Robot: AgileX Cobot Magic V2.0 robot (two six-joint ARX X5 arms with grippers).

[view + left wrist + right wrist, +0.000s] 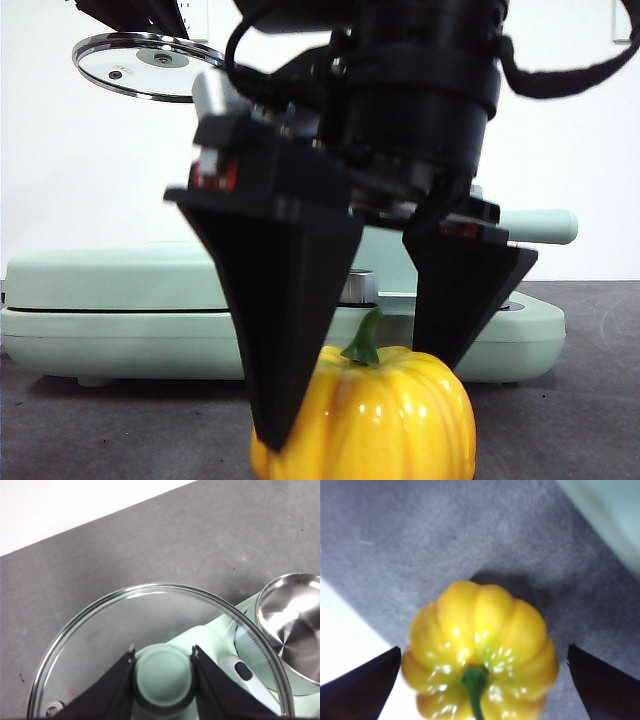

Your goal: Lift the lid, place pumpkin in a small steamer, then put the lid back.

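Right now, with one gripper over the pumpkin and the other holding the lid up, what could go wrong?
The right gripper is open around the glossy, ribbed pumpkin; an off-centre close might squeeze it out sideways. The left gripper holds the glass lid by its knob alone, raised beside the open small steamer, so a slip could drop it.

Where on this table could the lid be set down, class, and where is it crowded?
Bare grey table lies beyond the held lid, up to the white wall. More lies between the pumpkin and the appliance base. Crowded: around the pumpkin, straddled by the right gripper, and beside the small steamer.
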